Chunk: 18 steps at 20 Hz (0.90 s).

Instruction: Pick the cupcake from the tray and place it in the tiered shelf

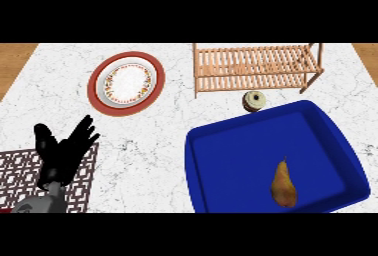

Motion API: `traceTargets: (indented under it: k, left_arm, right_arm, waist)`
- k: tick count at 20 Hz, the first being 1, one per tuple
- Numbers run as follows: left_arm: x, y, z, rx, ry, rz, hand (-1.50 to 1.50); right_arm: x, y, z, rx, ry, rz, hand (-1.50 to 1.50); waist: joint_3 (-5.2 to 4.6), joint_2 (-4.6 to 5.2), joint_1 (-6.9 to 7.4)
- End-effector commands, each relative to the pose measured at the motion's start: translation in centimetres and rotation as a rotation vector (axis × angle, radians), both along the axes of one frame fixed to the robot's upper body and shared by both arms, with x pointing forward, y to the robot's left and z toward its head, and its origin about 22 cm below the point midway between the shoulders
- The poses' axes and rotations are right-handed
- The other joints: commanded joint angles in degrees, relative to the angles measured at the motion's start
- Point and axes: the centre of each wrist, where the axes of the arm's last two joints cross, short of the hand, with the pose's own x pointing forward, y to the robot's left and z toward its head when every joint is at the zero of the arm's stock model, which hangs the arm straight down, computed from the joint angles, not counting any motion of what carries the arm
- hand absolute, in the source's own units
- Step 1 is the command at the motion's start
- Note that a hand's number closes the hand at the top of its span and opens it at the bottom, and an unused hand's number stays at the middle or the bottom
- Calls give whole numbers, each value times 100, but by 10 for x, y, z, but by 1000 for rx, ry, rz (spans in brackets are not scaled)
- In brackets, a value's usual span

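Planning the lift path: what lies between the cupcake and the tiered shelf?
Head view: only bare marble counter between the cupcake and the tiered shelf.

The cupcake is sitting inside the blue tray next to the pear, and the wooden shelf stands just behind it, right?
Not quite. The cupcake is not inside the blue tray; it sits on the counter just beyond the tray's far edge, between the tray and the wooden shelf. The head view shows only the pear lying in the tray. The shelf does stand just behind it.

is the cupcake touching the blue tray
Cannot tell. In the head view the cupcake sits on the counter just behind the blue tray's far rim, with no clear gap or contact between them.
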Motion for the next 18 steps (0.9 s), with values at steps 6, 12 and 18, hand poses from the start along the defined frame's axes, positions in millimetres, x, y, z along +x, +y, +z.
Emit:
traceTargets:
  k: [6,12,18]
  left_arm:
    - [-15,-17,-19,5,20,5,0]
    - [-7,-3,-6,-2,45,18,0]
    - [-9,-9,-10,-8,24,10,0]
  right_arm:
    - [-27,-84,22,141,-74,-284,-150]
    - [-61,-159,25,220,-55,-294,-150]
    - [-87,-216,3,217,-16,-228,-150]
  waist:
    - [-15,-6,-44]
    - [-12,-20,-93]
    - [-11,3,-67]
